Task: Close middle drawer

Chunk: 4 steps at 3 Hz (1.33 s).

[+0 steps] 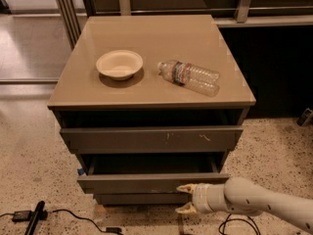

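The middle drawer (146, 181) is a wide, shallow grey-brown drawer with a plain front. It stands partly pulled out of the cabinet (151, 111), and a strip of its bare grey inside shows. My gripper (185, 198) comes in from the lower right on a white arm. It is open, with one fingertip (184, 188) at the drawer's front face right of centre and the other lower, in front of the bottom drawer (139, 199). Above, the taller drawer front with pale scratch marks (151, 138) is nearly closed.
A pale bowl (119, 64) and a clear plastic bottle lying on its side (190, 77) rest on the cabinet top. Black cables and a dark tool (34, 217) lie on the speckled floor at lower left. A metal rail and a dark panel stand behind the cabinet.
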Each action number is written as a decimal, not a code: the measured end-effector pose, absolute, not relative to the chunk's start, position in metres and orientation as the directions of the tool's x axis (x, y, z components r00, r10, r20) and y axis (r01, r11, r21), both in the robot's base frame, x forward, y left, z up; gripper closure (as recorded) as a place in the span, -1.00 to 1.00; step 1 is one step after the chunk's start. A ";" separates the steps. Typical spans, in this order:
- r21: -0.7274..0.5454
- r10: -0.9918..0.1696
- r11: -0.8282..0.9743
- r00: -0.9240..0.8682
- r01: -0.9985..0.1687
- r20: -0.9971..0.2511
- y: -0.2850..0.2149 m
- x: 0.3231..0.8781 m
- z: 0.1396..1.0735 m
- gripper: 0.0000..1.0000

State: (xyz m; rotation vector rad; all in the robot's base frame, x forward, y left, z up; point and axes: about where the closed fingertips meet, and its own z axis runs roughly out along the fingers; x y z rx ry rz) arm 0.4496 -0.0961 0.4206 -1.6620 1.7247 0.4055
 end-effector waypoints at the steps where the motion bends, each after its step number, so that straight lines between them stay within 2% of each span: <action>1: -0.239 -0.744 0.129 0.066 -0.962 -0.665 -0.096 0.450 0.421 -0.83; 2: -0.239 -0.744 0.129 0.066 -0.962 -0.665 -0.096 0.450 0.421 -1.00; 4: -0.268 -0.767 0.116 0.086 -0.956 -0.636 -0.082 0.501 0.418 -1.00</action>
